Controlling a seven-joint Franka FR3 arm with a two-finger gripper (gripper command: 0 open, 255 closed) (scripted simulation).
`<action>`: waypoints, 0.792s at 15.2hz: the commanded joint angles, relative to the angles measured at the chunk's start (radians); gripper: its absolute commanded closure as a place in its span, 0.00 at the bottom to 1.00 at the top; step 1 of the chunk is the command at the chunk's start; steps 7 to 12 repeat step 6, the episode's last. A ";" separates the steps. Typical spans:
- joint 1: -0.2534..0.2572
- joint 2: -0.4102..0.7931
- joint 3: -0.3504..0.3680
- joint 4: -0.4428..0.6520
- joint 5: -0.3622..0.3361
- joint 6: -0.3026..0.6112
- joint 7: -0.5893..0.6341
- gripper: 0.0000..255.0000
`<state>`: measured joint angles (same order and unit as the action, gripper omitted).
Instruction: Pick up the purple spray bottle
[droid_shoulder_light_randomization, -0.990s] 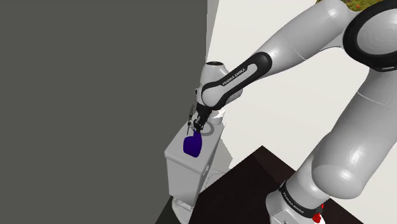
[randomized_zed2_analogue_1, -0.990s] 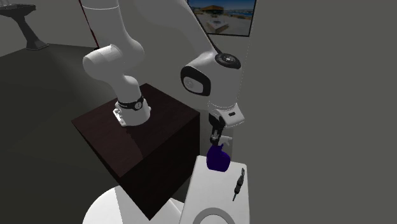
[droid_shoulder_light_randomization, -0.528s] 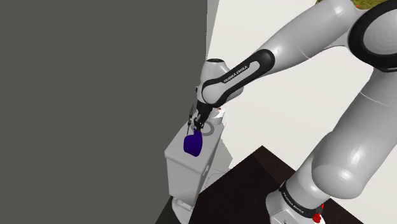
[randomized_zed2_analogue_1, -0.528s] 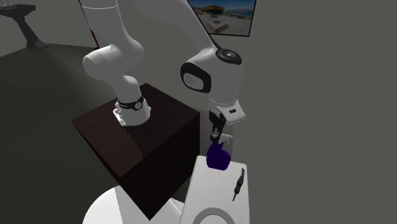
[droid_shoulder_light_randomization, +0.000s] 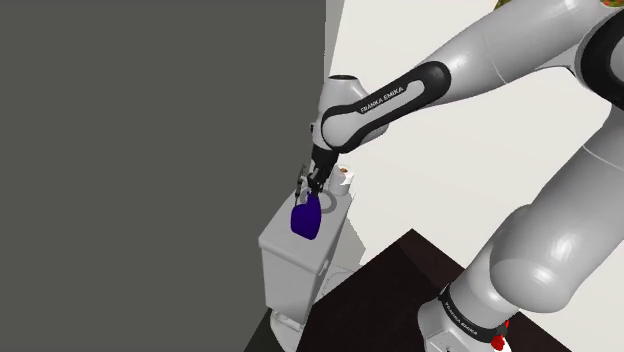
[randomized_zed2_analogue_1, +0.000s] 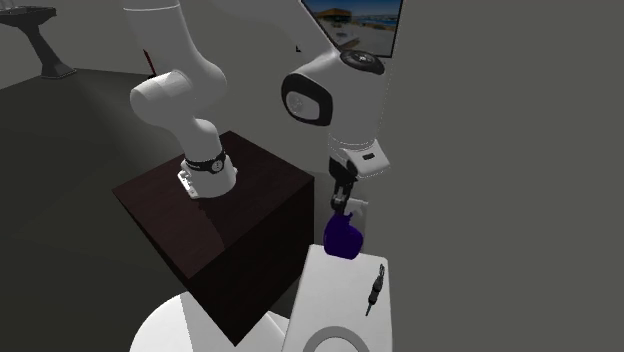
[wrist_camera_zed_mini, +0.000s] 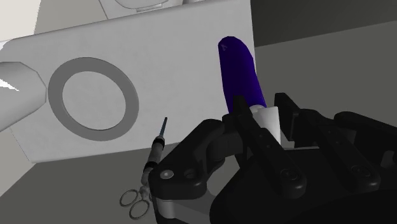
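1. Pincer (wrist_camera_zed_mini: 268, 121): nearly closed, clamped on the white neck of the purple spray bottle (wrist_camera_zed_mini: 240, 71). The black fingers (wrist_camera_zed_mini: 250, 127) press the neck, one each side, w/ only the neck's width between them.
2. Wrist view: the bottle's purple body sticks straight out ahead of the fingertips and crosses the edge of the white tank (wrist_camera_zed_mini: 184, 63), i.e. its flat top.
3. Same top has a grey ring (wrist_camera_zed_mini: 93, 93) drawn on it. Small scissors (wrist_camera_zed_mini: 147, 181) lie beside the ring, near the pincer's housing but apart from the bottle.
4. Shoulder view: the pincer points down & the bottle hangs at 6 o'clock right under it, over the tank's top. Can't tell whether the bottle's base touches the top.
5. A small white cup-like item (droid_shoulder_light_randomization: 345, 177) sits at approx 2 o'clock from the bottle, at the tank's far end; what's in it is unclear.
6. Second ext. view: bottle at 6 o'clock from the pincer, upright. Scissors at approx 4 o'clock from the bottle, on the tank top, not touching it.
7. Dark stand (randomized_zed2_analogue_1: 250, 215) at approx 9 o'clock from the bottle, w/ the arm (randomized_zed2_analogue_1: 190, 100) mounted on it. Arm arches over to the pincer.
8. Framed picture (randomized_zed2_analogue_1: 352, 22) on the wall at 12 o'clock from the bottle.
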<state>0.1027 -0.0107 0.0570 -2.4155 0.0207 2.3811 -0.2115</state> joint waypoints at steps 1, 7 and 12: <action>0.000 -0.016 0.000 0.011 0.001 -0.027 0.000 1.00; 0.000 -0.045 0.000 0.025 0.002 -0.071 -0.001 1.00; 0.000 -0.045 0.000 0.025 0.002 -0.071 -0.001 1.00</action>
